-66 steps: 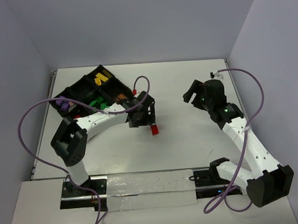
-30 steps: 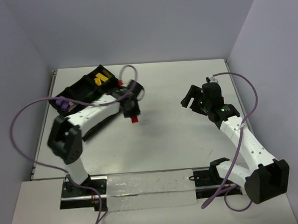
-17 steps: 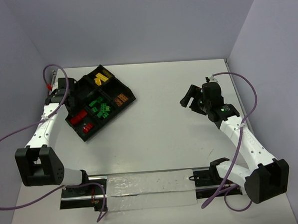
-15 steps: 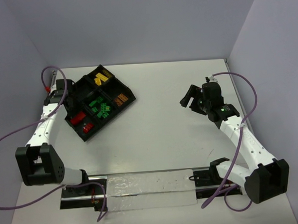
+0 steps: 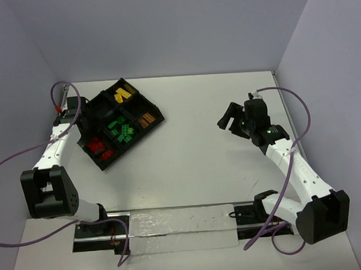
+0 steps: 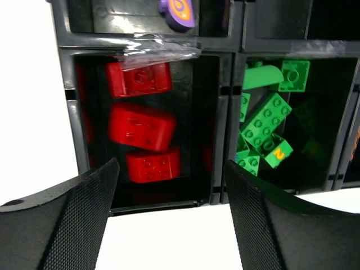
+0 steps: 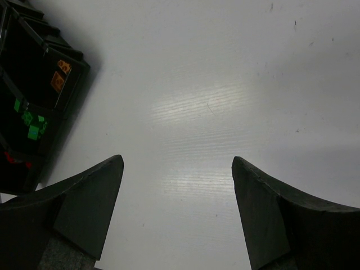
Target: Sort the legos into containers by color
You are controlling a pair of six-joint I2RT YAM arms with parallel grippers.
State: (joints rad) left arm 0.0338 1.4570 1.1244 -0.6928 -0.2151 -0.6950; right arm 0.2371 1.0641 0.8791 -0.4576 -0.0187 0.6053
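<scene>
I have my left arm moving and my right arm nearly still, with nothing in their grasp. The left gripper (image 6: 170, 165) hangs above the black plastic divided tray (image 5: 157, 111), which sits at an angle on the far left part of the white worktop (image 5: 194, 161). Its fingers (image 6: 73, 225) are spread wide and hold nothing. Through the left wrist camera I look between them into two neighbouring compartments.

The compartment on the left of that view holds three glossy red plastic bricks (image 6: 142, 126) lying one after another. A crumpled strip of clear tape (image 6: 158, 45) sticks to the wall at its far end. The compartment on the right of that view holds a loose heap of green studded bricks (image 6: 264, 121), one with a small yellow mark on it. Beyond the red ones, in the next compartment, I can just see the edge of a purple piece with an orange ring (image 6: 178, 10).

From the overhead camera I also see yellow bricks (image 5: 125, 94) in the far corner compartment and small orange bricks (image 5: 146, 120) in the one nearest the tray's right corner.

The right gripper (image 5: 228, 117) is well apart from the tray, over bare worktop on the right half. Its fingers (image 7: 84, 208) are parted and empty, with the tray only at the left edge of its wrist view.
</scene>
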